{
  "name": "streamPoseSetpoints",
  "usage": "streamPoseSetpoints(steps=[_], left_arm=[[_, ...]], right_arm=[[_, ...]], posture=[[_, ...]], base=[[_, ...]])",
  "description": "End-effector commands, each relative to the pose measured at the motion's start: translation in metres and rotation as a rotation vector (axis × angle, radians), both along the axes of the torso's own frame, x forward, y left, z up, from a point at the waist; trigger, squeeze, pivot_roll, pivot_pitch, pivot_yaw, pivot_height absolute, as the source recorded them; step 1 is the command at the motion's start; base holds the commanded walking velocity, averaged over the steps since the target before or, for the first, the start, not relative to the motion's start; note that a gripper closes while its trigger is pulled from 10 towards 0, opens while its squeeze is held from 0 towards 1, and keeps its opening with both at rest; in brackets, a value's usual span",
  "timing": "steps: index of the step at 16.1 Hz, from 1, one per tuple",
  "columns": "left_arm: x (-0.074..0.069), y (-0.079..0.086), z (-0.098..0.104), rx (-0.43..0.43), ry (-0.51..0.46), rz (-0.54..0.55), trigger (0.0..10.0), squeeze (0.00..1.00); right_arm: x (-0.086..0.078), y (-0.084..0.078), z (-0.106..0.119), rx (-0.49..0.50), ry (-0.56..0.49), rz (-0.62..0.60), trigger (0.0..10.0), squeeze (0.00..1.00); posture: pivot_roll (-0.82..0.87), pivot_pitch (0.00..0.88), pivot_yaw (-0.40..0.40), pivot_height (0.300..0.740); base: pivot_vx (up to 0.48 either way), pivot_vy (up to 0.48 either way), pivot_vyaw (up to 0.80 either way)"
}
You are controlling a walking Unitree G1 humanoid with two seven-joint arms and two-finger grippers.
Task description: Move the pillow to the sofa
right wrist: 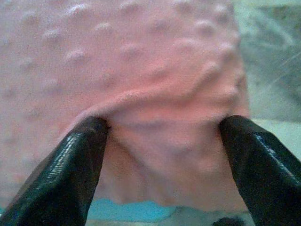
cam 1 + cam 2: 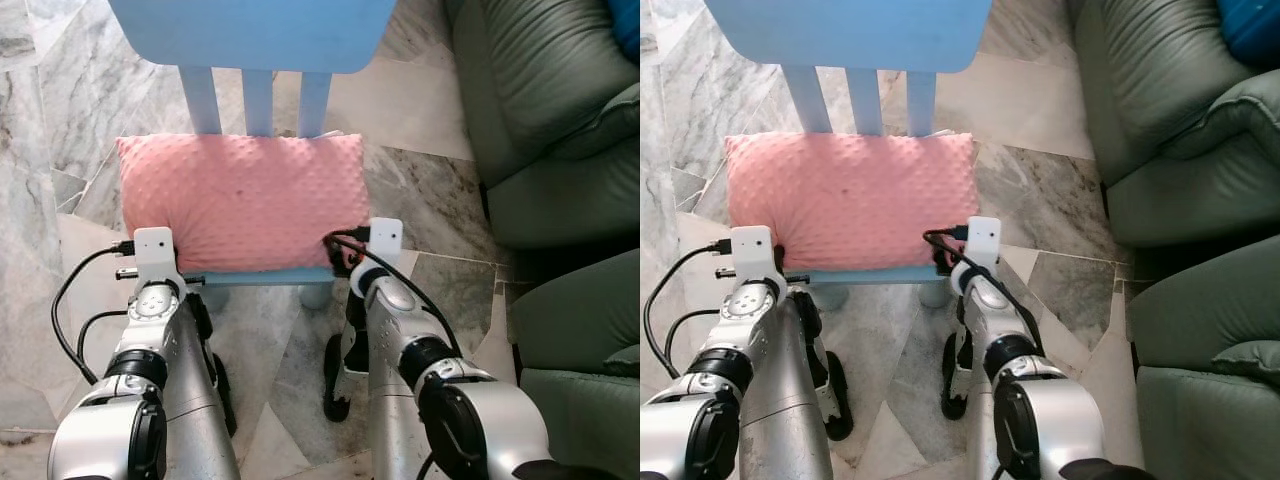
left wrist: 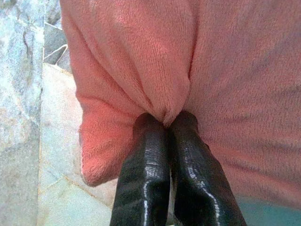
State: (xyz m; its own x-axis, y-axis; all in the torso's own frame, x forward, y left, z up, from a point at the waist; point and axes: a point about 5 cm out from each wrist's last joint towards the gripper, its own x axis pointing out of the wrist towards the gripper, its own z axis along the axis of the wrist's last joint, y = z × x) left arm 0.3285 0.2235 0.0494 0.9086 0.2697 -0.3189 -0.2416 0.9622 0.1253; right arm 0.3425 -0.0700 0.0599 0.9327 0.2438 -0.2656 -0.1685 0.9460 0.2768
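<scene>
A pink dotted pillow (image 2: 240, 200) lies on the seat of a light blue chair (image 2: 262, 277), right in front of me. My left gripper (image 3: 165, 123) is shut on a fold of the pillow's near left edge, with its black fingers (image 3: 146, 165) pressed together on the fabric. My right gripper (image 1: 164, 125) is open at the pillow's near right corner. Its two fingers (image 1: 77, 160) stand wide apart with the pillow's edge between them. The green sofa (image 2: 540, 120) stands to the right of the chair.
The chair's blue backrest (image 2: 250, 30) rises behind the pillow. A second green seat section (image 2: 570, 330) sits at the lower right, close to my right arm. A blue cushion (image 2: 625, 25) lies on the sofa's far corner. Marble floor (image 2: 60, 100) surrounds the chair.
</scene>
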Motion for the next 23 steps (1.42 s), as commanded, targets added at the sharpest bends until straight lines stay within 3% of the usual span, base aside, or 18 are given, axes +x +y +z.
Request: streamPoseSetpoints(steps=[1, 14, 20, 23], left_arm=[[-0.015, 0.0, -0.021, -0.015, 0.094, 0.007, 0.0, 0.0], [-0.014, -0.004, -0.021, -0.061, 0.089, 0.0, 0.0, 0.0], [0.001, -0.017, -0.008, -0.057, 0.047, -0.023, 0.0, 0.0], [0.016, -0.036, 0.007, -0.043, 0.007, -0.118, 0.0, 0.0]], right_arm=[[-0.009, -0.001, -0.014, 0.021, 0.073, -0.002, 0.0, 0.0], [-0.021, -0.003, -0.031, 0.013, 0.134, 0.022, 0.0, 0.0], [-0.012, -0.012, -0.022, -0.032, 0.097, 0.061, 0.0, 0.0], [-0.006, -0.022, -0.014, -0.091, 0.043, 0.124, 0.0, 0.0]], posture=[[0.12, 0.427, -0.135, 0.525], [0.12, 0.42, -0.144, 0.525], [0.1, 0.313, -0.157, 0.525], [0.09, 0.181, -0.148, 0.525]], base=[[0.0, 0.0, 0.0], [0.0, 0.0, 0.0], [0.0, 0.0, 0.0], [0.0, 0.0, 0.0]])
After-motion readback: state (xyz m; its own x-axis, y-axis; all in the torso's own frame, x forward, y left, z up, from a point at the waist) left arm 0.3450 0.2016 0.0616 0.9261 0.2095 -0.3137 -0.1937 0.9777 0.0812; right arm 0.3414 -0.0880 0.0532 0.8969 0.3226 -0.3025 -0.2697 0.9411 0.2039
